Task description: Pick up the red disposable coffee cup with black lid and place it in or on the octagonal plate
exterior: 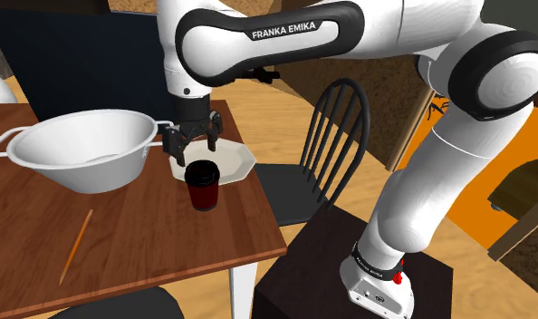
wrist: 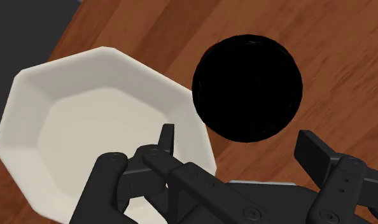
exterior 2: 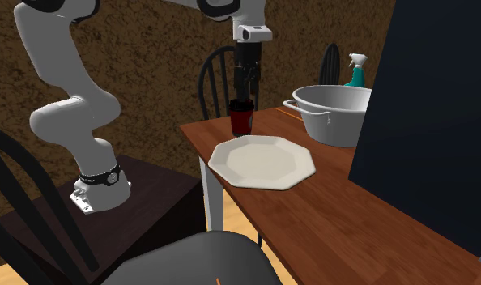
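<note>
Standing upright on the reddish-brown wooden tabletop [exterior: 168, 227], the red disposable coffee cup [exterior: 203, 190] with its round black lid sits at the centre of the shoulder view, just beside the white octagonal plate [exterior: 233, 163]; whether its base touches the rim I cannot tell. Nothing of the task looks done yet: the cup is on the wood, not on the plate, and the plate is bare. Directly above the lid hangs the all-black two-finger gripper [exterior: 193, 140], its fingers spread wide and closed on nothing. In the wrist view the lid [wrist: 247, 88] shows as a flat black disc centred between the two separated fingers [wrist: 318, 153]. I judge this to be the approach before the grasp, so lowering, closing, lifting and carrying the cup across to the plate all remain. The cup's tapered wall looks smooth and matte, probably light and easy to tip. The plate is shallow, with eight straight facets and a raised rim. Further out, at the shoulder view's left, rests a large pale, glossy basin [exterior: 81, 149] with loop handles, and a thin orange pencil [exterior: 76, 245] lies at lower left. A black spindle-back chair [exterior: 335, 127] stands right of the table.
</note>
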Controlling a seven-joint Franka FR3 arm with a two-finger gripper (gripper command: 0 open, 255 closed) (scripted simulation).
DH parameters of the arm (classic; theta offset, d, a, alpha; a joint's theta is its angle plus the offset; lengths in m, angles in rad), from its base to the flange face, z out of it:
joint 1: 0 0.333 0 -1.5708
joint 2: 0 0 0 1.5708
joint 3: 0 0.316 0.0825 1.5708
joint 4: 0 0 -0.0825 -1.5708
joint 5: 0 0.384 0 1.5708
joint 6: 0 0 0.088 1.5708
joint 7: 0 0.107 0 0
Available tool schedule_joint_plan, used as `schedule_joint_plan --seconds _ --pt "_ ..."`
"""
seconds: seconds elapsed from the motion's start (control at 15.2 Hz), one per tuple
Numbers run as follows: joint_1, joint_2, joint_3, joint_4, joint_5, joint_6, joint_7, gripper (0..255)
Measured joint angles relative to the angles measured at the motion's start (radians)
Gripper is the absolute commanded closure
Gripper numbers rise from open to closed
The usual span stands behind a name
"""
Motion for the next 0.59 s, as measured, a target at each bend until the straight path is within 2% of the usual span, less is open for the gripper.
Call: schedule_joint_plan --seconds 0.59 --pt "0.008 0.042 0.014 -0.058 -0.009 0.094 0.018 0"
